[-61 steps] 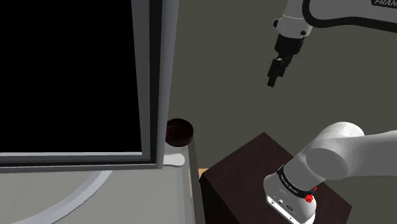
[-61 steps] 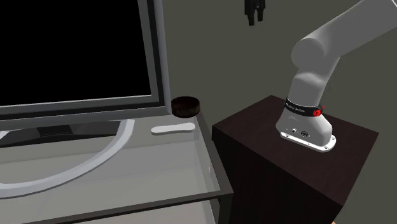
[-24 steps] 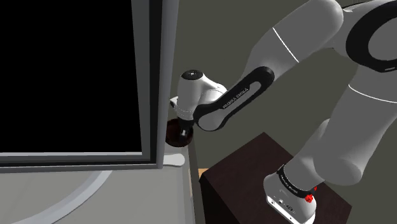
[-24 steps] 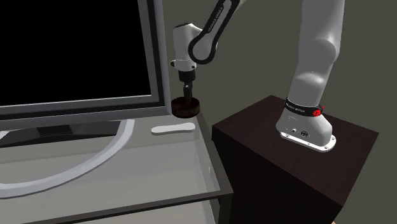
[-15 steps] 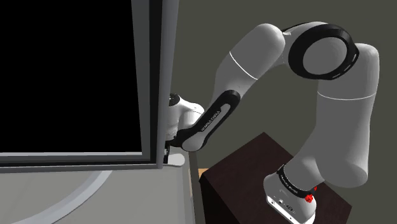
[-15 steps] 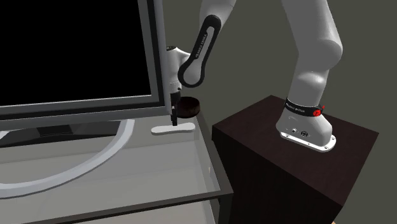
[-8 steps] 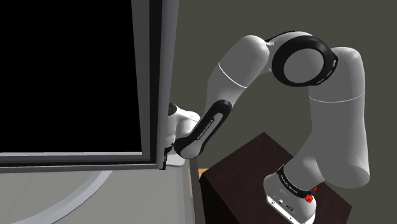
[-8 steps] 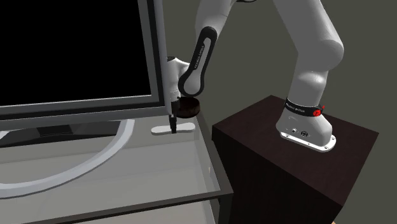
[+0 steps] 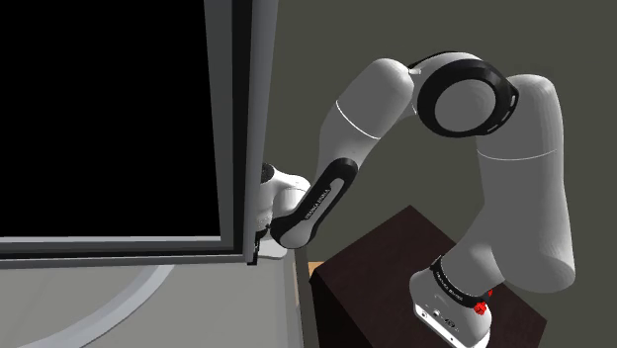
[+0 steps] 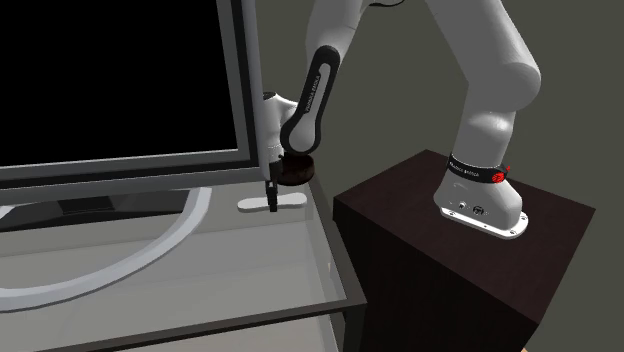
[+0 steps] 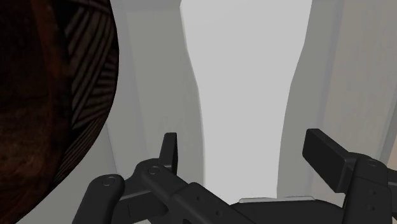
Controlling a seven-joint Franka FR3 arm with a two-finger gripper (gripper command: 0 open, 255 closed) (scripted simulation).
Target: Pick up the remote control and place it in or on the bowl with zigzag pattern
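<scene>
1. The arm (image 9: 519, 168) rises from the dark stand (image 9: 366, 287), folds at the elbow and reaches down, with the claw (image 10: 270, 200) pointing straight down.
2. The fingers (image 11: 324, 153) are spread, one on each side of the pale remote (image 10: 250, 205), and touch neither edge.
3. The remote lies flat on the table (image 10: 250, 270), just beside the dark bowl (image 10: 300, 172) and below the monitor (image 9: 109, 119) corner.
4. There is lettering on the forearm and base ring, too small to read.
5. The wrist view reveals fine lines patterning the bowl's side. The second exterior view shows the monitor's curved foot.
</scene>
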